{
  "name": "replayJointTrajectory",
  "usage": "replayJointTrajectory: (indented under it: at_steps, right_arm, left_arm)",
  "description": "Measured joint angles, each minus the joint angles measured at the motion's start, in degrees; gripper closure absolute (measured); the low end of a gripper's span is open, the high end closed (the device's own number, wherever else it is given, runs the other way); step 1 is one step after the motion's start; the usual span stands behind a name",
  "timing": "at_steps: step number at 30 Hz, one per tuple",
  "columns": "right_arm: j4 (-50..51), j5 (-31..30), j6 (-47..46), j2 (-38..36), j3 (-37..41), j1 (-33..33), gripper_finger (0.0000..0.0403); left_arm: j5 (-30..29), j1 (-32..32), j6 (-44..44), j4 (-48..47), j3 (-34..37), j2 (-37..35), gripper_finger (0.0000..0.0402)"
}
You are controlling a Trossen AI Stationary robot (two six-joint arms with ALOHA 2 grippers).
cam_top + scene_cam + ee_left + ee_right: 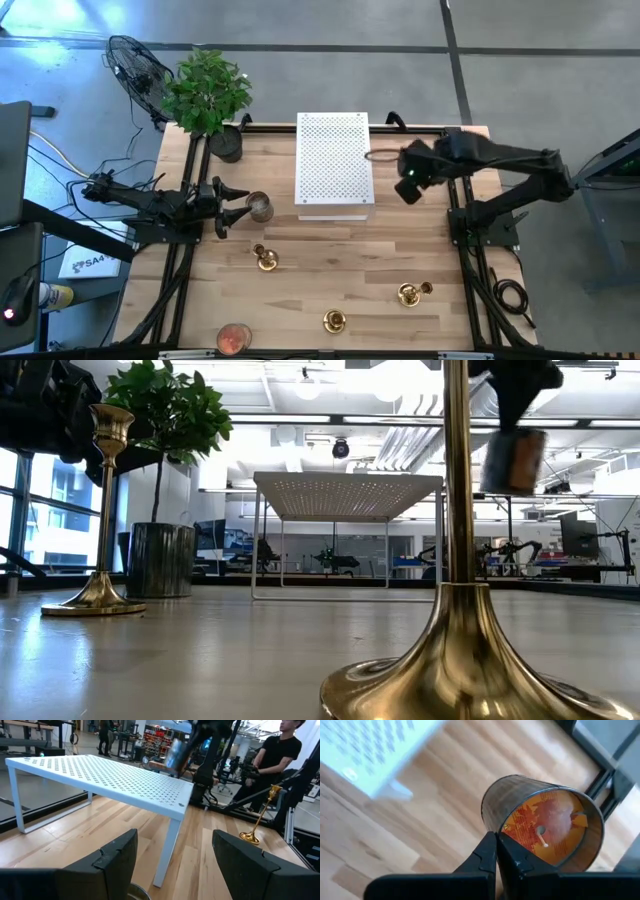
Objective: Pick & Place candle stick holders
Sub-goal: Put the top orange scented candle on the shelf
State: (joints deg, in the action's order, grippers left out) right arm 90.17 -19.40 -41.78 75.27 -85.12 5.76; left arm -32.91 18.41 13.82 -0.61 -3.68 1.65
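Right gripper [496,851] is closed on the rim of a glass jar candle [543,822], just beside the white perforated shelf [334,160]. Left gripper [232,203] waits open at a second jar [260,207].

a light wooden table [320,270] carries everything. a white perforated stand [334,160] sits at its far middle – the landmark. left of the stand: a potted plant [208,95] and a small jar [260,208]. nearer than the stand – three brass candle stick holders [266,260] [334,321] [408,294], plus an orange candle [233,338].
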Motion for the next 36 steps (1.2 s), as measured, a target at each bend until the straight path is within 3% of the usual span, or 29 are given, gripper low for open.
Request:
replayJointTrajectory:
  at_steps: [7,21,26,28,31,36]
  right_arm:
    - [-1.4,-2.0,10.3,5.5,-12.3,7.0,0.0402]
    - [-1.5,8.4,31.9,32.2,-50.0,22.4,0.0402]
    - [-5.6,14.2,35.8,33.9,-45.0,27.3,0.0402]
    - [-5.9,13.5,36.4,34.7,-43.6,28.9,0.0402]
    - [-9.1,12.4,38.5,35.6,-42.5,29.5,0.0402]
    - [-15.2,17.2,39.3,35.3,-42.6,28.6,0.0402]
  left_arm:
    - [-0.2,0.0,-1.3,0.0,0.0,0.0,0.0149]
    - [-0.9,0.0,-3.5,-0.5,0.0,0.0,0.0149]
    - [-1.1,0.0,-6.0,-0.5,0.0,0.0,0.0149]
    - [-1.1,0.0,-6.3,-0.7,0.0,0.0,0.0149]
    - [-1.1,0.0,-6.2,-1.3,0.0,0.0,0.0149]
    - [-1.1,0.0,-6.0,-2.0,-0.1,0.0,0.0149]
